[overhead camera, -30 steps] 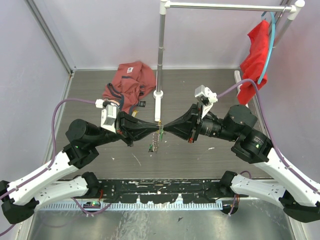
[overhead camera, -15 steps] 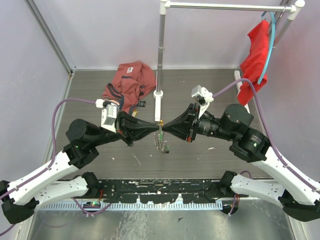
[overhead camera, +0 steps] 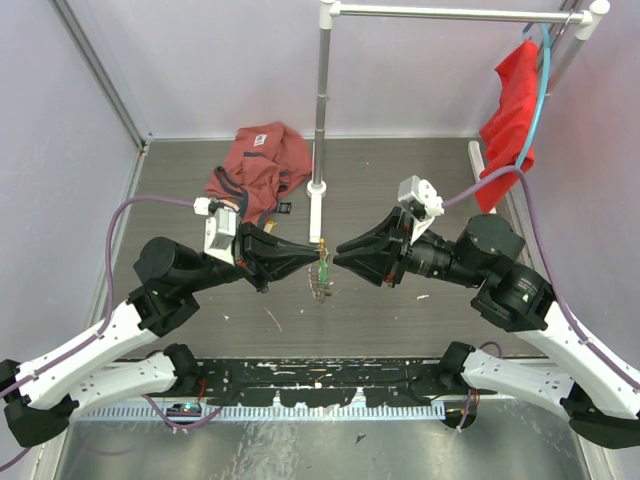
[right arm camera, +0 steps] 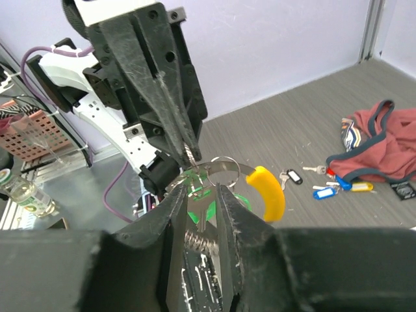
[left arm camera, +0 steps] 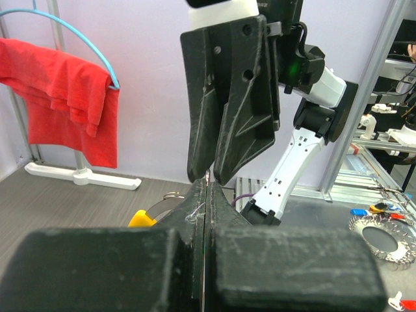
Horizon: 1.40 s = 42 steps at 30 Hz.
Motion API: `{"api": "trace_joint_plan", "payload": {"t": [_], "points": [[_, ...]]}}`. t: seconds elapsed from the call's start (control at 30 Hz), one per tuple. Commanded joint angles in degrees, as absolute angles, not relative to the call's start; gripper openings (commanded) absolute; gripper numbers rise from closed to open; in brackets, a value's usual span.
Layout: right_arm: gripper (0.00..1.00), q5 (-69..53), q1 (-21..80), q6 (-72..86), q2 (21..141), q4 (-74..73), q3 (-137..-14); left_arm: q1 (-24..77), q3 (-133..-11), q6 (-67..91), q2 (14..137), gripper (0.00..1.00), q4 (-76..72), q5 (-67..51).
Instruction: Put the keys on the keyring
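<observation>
From overhead the keyring [overhead camera: 322, 276] is only a small dark clump, hard to read. Left fingers [overhead camera: 295, 257], arm stretched level toward centre, are clamped shut on it above the surface [overhead camera: 430, 185]. Right fingers [overhead camera: 362, 250], tip to tip with them, stand slightly parted just short of a green-tagged key [right arm camera: 195, 195], curved yellow tag [right arm camera: 270, 194] alongside.

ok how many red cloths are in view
2: crumpled cloth on the table at back left; hanging cloth on the rack at right. None seems hidden.
</observation>
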<state>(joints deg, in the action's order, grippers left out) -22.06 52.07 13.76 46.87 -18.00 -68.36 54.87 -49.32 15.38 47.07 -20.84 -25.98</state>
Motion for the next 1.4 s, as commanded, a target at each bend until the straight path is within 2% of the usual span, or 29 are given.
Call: {"api": "trace_joint_plan", "payload": {"t": [0.0, 0.4, 0.5, 0.7, 0.83, 0.9, 0.97, 1.1, 1.37], "points": [[0.31, -23.69, 52.37, 9.40, 46.04, -13.20, -69.70, 54.94, -51.21, 16.14, 47.14, 0.00, -25.17, -26.15], [0.30, -28.16, 52.38, 8.52, 49.47, -10.59, -69.54, 54.98, -51.59, 16.88, 47.71, 0.00, -25.61, -27.53], [0.23, -28.24, 52.38, 8.73, 49.57, -10.46, -69.32, 54.97, -51.52, 16.88, 47.79, 0.00, -25.78, -27.50], [0.01, -27.81, 52.38, 8.56, 49.25, -10.99, -69.50, 54.98, -51.37, 16.88, 47.82, 0.00, -25.93, -27.38], [0.01, -27.46, 52.39, 5.24, 49.79, -17.36, -72.67, 54.99, -51.66, 16.60, 47.56, 0.00, -24.69, -27.88], [0.01, -27.33, 52.38, 2.26, 50.73, -22.99, -76.35, 54.96, -52.28, 15.60, 47.13, 0.05, -22.58, -28.68], [0.01, -27.08, 52.38, -0.69, 51.68, -28.58, -79.87, 54.94, -53.18, 14.12, 46.79, 0.19, -19.92, -29.96], [0.01, -27.23, 52.38, -6.59, 54.79, -40.58, -87.29, 54.95, -56.13, 10.93, 46.91, 0.34, -12.89, -33.35], [0.01, -26.26, 52.38, -11.94, 63.92, -62.18, -98.12, 54.99, -61.51, 3.05, 49.72, 0.39, -0.56, -34.50]]}}
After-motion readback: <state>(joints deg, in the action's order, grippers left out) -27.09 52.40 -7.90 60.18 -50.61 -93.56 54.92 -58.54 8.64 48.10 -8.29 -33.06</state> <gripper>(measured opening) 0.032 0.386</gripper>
